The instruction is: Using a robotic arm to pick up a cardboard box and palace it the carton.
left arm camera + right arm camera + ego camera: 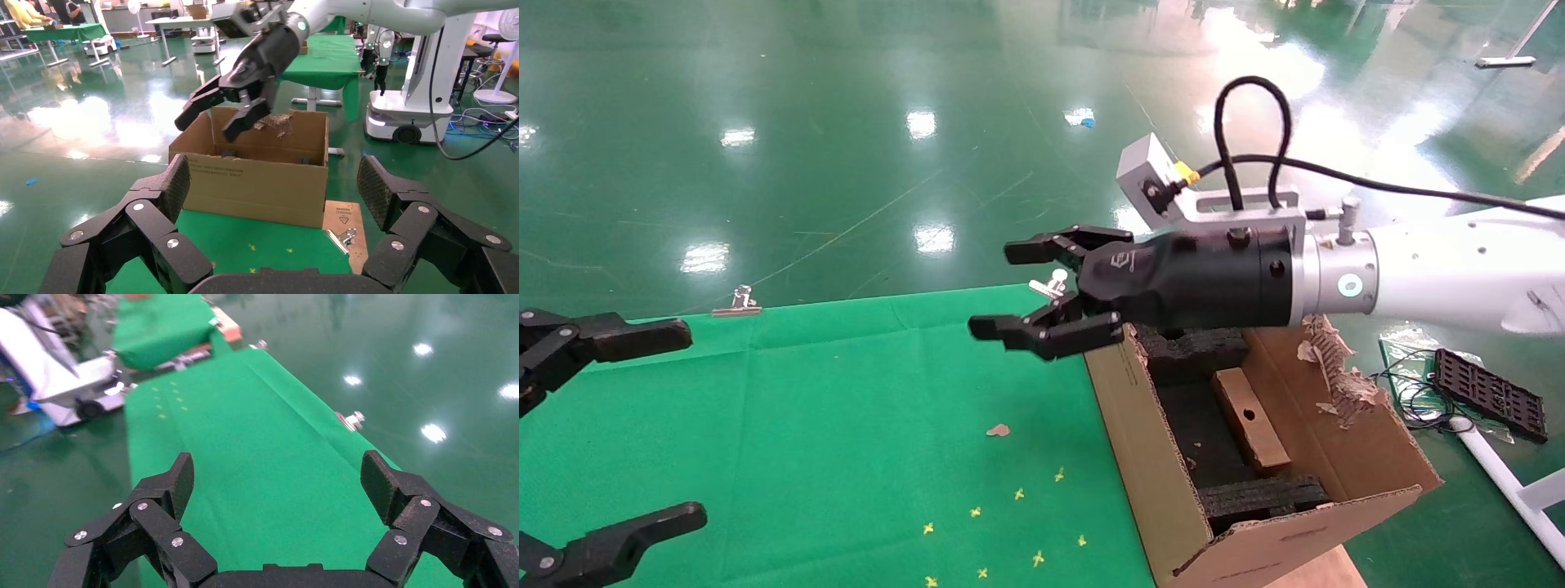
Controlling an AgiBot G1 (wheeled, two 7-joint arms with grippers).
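The carton (1156,457) stands at the right end of the green table, flaps up, one flap torn, black foam blocks inside. The small slim cardboard box (1250,420) lies inside it between the foam blocks, round hole facing up. My right gripper (1042,290) on the white robotic arm (1442,269) is open and empty, in the air just left of the carton's far corner. It also shows in the left wrist view (220,113) above the carton (257,177). My left gripper (609,425) is open and empty at the table's left end.
The green cloth (846,441) carries small yellow marks and a brown scrap (998,429). Binder clips (738,302) hold the cloth at the far edge. A black grid part and cables (1487,392) lie on the floor right of the carton. Other robots and tables stand behind.
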